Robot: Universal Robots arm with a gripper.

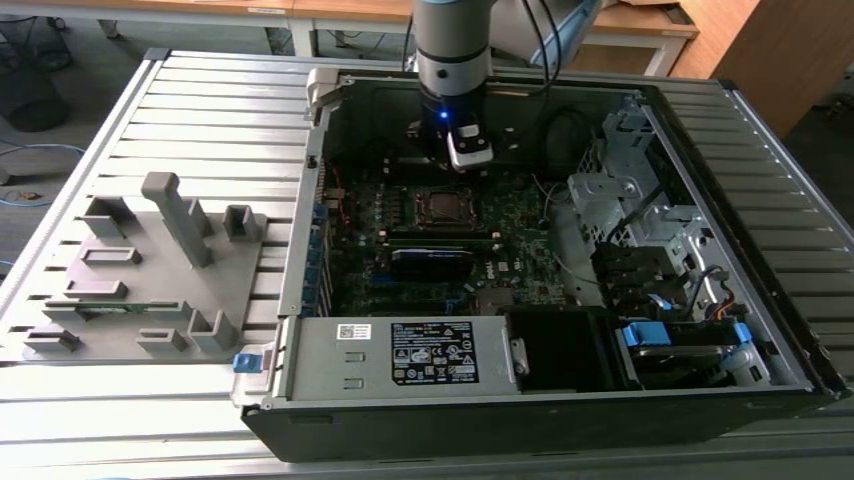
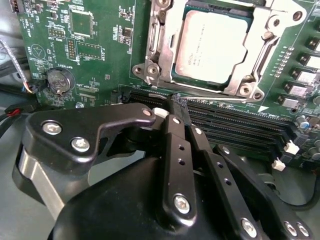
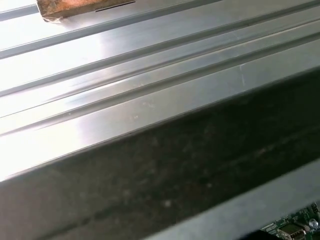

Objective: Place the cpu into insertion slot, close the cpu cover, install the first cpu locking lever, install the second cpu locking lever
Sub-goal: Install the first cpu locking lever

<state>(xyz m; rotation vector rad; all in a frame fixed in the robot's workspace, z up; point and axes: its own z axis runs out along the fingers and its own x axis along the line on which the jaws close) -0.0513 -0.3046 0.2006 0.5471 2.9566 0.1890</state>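
CPU (image 2: 212, 47) seated in insertion slot (image 2: 165, 37), cover (image 2: 255, 60) down; gripper (image 2: 175, 107) closed, empty, at 12 o'clock of socket; lever step pending.

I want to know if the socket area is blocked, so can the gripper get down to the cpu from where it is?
Probably yes. The gripper hangs inside the open case just beside the cpu, which sits in the insertion slot with its face exposed and nothing lying across it.
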